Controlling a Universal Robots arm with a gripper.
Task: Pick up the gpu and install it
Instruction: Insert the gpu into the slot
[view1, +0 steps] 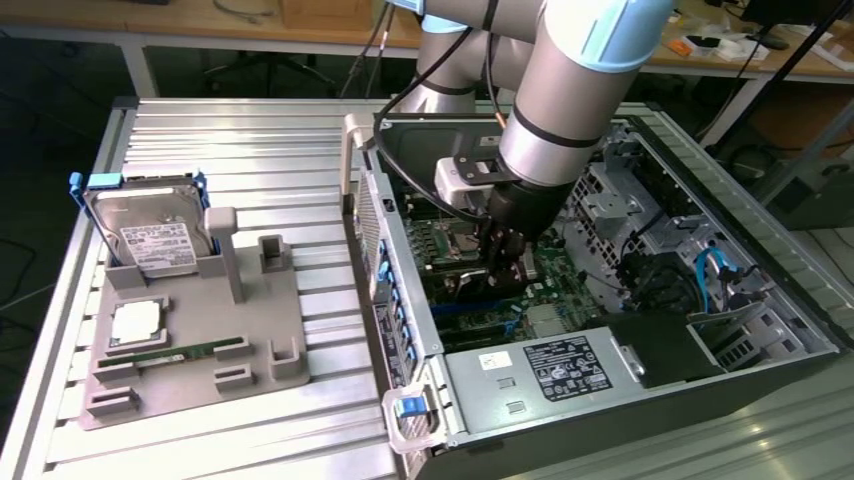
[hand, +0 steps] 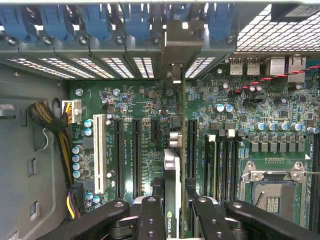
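My gripper (view1: 501, 262) is down inside the open computer case (view1: 747, 270), over the green motherboard (view1: 554, 275). It is shut on the gpu (hand: 172, 200), which I see edge-on between my two black fingers (hand: 150, 220) in the wrist view. The card stands upright. Its silver end bracket (hand: 176, 47) reaches the case's rear slot openings. The card's lower edge lines up with a long black expansion slot (hand: 190, 150) on the motherboard (hand: 135, 110). In the exterior view the gpu (view1: 470, 288) is a dark shape under my fingers, mostly hidden by the wrist.
Blue slot latches (hand: 100, 22) line the case's rear wall. A bare processor socket (hand: 270, 195) and memory slots (hand: 225, 165) lie beside the card. Outside the case, a grey fixture (view1: 200, 375) holds a silver hard drive (view1: 154, 235), a processor chip (view1: 138, 322) and a green memory stick (view1: 174, 352).
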